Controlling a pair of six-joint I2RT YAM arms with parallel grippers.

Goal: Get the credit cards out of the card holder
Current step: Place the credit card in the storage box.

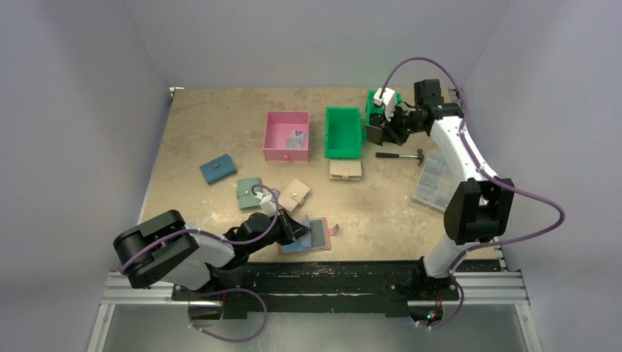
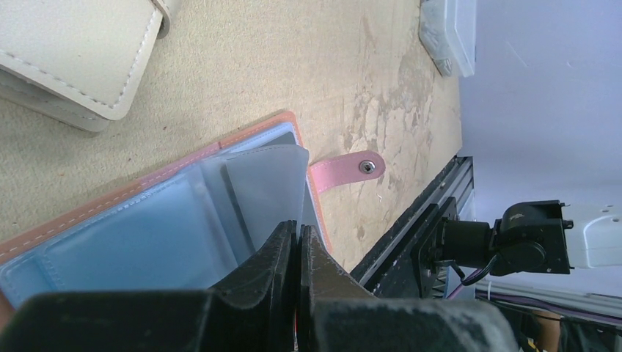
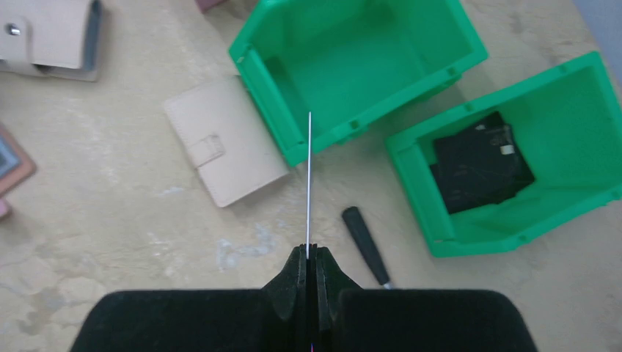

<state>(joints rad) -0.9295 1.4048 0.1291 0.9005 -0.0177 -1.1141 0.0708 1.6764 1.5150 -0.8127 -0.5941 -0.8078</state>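
The card holder [image 1: 317,236] lies open near the front edge, reddish outside with light blue lining [image 2: 132,242], its snap strap [image 2: 345,169] stretched to the right. My left gripper [image 1: 293,229] is shut, and its tips [image 2: 299,229] rest against a clear sleeve of the holder. My right gripper [image 1: 375,133] hangs over the green bins, shut on a dark credit card [image 3: 309,183] that I see edge-on as a thin white line. A flat black card-like piece [image 3: 480,163] lies in the right green bin [image 3: 565,110].
A second green bin [image 1: 343,132] and a pink box [image 1: 286,136] stand at the back. Two beige wallets [image 1: 345,170] [image 1: 295,194], a sage green one [image 1: 249,192] and a blue one [image 1: 218,170] lie around. A hammer [image 1: 400,155] and a clear case [image 1: 434,182] are at the right.
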